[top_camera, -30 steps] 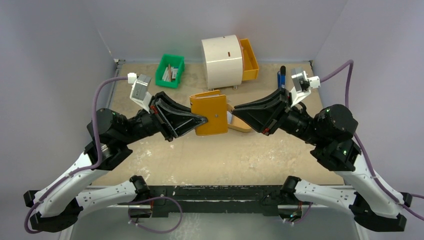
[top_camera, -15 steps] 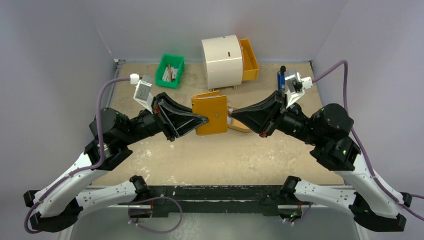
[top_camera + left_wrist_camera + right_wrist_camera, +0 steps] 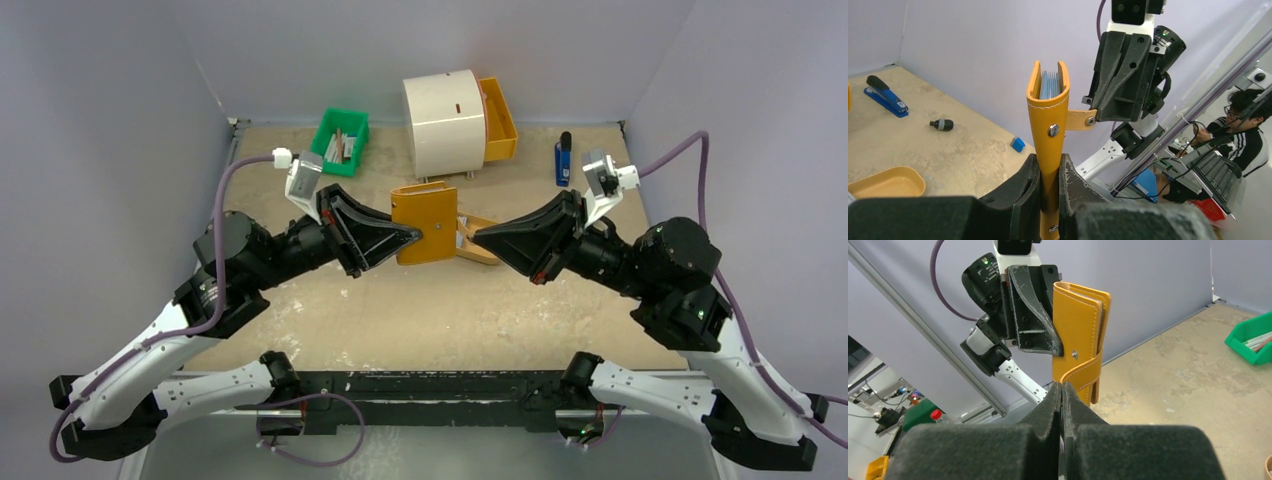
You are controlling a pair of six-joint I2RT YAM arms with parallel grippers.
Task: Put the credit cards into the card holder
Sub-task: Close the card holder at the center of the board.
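Orange-tan leather: holder (image 3: 425, 228), held clear of the table just on the near side of the white drum (image 3: 443, 120), its left edge grasped by the left claw (image 3: 408, 236). The strap (image 3: 1080, 375) runs from it straight into the tips of the right claw (image 3: 478, 240), which is clenched on it, both claws in one line. Only the left wrist view shows pale blue cards (image 3: 1050, 85) edge-on between the leaves; the overhead view shows just the outer face.

My gripper (image 3: 1062, 390) is pinched shut on the strap (image 3: 1079, 372) of the upright card holder (image 3: 1075, 315). The left gripper (image 3: 1054, 342) clamps the holder's other edge.
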